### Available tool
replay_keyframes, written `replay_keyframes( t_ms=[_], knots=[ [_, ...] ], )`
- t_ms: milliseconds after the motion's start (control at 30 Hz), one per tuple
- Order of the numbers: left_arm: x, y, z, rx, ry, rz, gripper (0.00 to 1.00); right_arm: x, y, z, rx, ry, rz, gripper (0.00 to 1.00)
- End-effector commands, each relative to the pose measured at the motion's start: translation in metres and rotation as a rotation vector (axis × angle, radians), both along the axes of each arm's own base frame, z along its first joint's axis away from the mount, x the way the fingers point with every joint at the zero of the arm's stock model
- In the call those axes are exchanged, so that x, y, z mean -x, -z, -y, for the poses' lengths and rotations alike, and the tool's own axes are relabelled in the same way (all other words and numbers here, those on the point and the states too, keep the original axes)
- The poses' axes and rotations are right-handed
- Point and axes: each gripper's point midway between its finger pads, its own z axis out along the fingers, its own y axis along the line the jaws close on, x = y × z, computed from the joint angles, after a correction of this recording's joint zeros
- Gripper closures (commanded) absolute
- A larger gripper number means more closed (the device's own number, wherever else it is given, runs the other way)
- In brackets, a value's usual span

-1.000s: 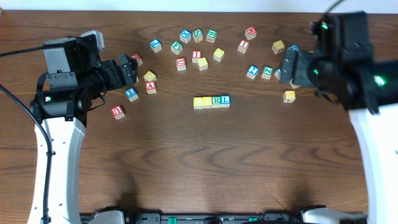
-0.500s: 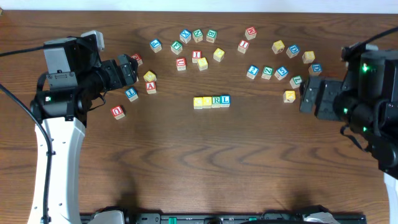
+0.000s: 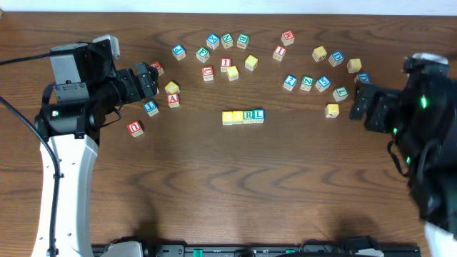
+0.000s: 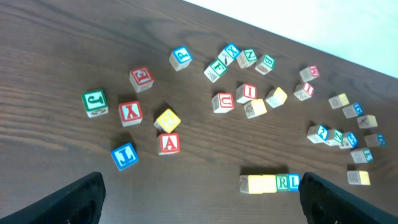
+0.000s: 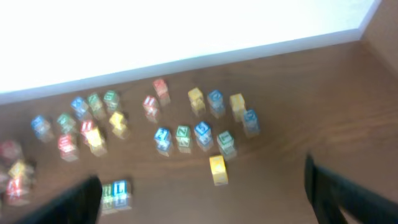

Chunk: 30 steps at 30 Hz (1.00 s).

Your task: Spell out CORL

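Observation:
A row of four letter blocks (image 3: 243, 116) lies mid-table: two yellow ones, a green R and a blue L. It also shows in the left wrist view (image 4: 270, 183) and blurred in the right wrist view (image 5: 114, 191). My left gripper (image 3: 148, 80) is open and empty at the left, above loose blocks. My right gripper (image 3: 359, 106) is open and empty at the right, next to a loose yellow block (image 3: 332, 111), also in the right wrist view (image 5: 218, 170).
Many loose letter blocks are scattered along the far side of the table (image 3: 235, 61) and at the left: a red A block (image 3: 173, 100), a blue block (image 3: 151, 108), a red block (image 3: 135, 128). The near half of the wooden table (image 3: 235, 193) holds no blocks.
My right arm has moved a little to the right and up. The left arm and the row of blocks have not moved.

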Motion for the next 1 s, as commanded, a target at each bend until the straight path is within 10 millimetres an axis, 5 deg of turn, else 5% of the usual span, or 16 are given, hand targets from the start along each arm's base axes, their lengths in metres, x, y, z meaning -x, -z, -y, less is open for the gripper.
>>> replay_keyframes(
  t_ms=[0, 533, 967],
  knots=[
    [-0.002, -0.006, -0.002, -0.007, -0.005, 0.013, 0.02, 0.016, 0.02, 0.002, 0.079, -0.077, 0.115, 0.01],
    [-0.002, -0.006, -0.002, -0.007, -0.005, 0.013, 0.02, 0.051, 0.121, 0.009, 0.076, -0.072, 0.562, 0.01],
    [-0.002, -0.006, -0.002, -0.007, -0.004, 0.013, 0.02, 0.051, 0.196, -0.008, 0.006, -0.159, 0.467, 0.01]
  ],
)
